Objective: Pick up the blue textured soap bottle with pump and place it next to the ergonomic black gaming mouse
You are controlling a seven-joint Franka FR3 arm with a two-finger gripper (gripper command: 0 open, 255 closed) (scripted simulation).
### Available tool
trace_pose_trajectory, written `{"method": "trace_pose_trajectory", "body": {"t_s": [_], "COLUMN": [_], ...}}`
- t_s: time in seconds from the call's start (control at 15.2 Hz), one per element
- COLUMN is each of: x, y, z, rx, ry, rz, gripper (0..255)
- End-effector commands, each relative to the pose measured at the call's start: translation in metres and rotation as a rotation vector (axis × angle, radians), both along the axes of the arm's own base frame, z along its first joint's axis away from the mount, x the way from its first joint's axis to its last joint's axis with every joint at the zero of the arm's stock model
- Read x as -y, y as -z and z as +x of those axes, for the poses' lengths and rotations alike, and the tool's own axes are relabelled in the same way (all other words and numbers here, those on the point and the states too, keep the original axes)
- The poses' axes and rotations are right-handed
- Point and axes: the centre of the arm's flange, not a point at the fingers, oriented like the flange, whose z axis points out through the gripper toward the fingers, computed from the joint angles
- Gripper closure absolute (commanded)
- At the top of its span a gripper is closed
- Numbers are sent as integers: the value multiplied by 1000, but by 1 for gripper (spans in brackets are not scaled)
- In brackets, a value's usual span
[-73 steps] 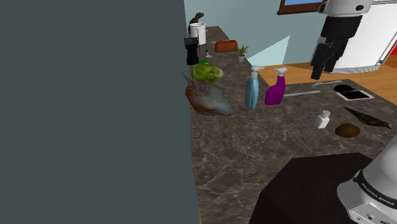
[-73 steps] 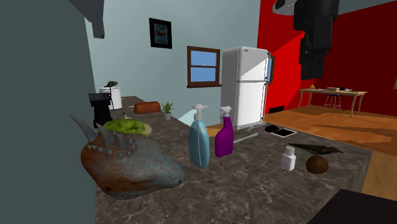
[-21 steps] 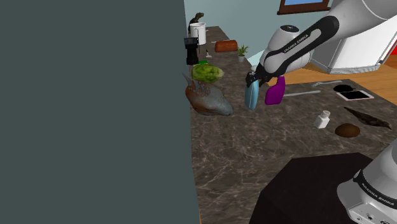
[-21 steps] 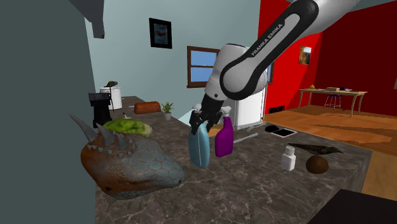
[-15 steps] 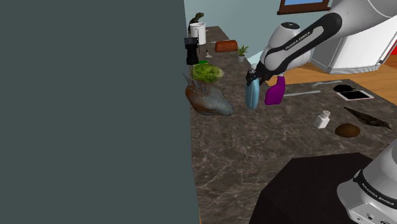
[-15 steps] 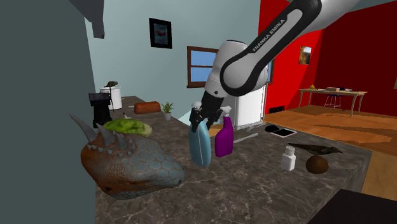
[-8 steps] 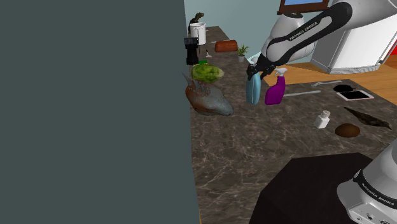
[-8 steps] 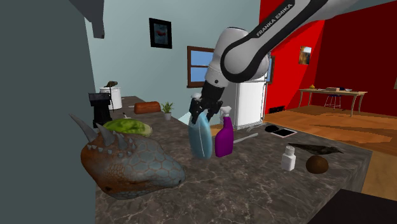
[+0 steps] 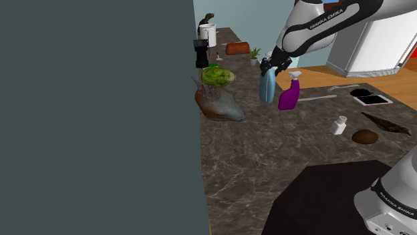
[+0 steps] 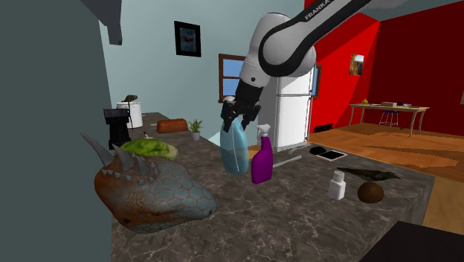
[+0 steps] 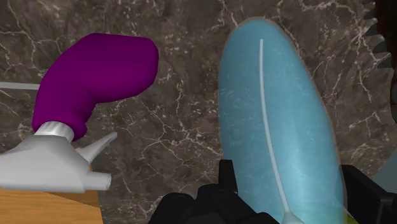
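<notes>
Over the dark marbled table (image 9: 281, 153), your gripper (image 9: 268, 67) has its jaws clasped on the blue spray bottle (image 9: 267, 89), holding it off the surface just beside the purple spray bottle (image 9: 289, 98), well apart from the black mouse (image 9: 359, 92).

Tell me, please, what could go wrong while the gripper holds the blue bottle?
The gripper clasps the blue bottle only near its top, so the long body could swing or slip. The purple spray bottle stands close beside it; a low sideways move might knock it over.
</notes>
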Motion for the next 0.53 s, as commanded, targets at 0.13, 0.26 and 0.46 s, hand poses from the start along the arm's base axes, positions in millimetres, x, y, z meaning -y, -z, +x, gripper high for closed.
{"method": "trace_pose_trajectory", "body": {"t_s": [0.13, 0.26, 0.46], "x": [0, 0, 0], "y": [-21, -32, -48], "z": [-1, -1, -1], "rx": [0, 0, 0], "ry": [0, 0, 0], "rz": [0, 0, 0], "gripper": [255, 255, 255]}}
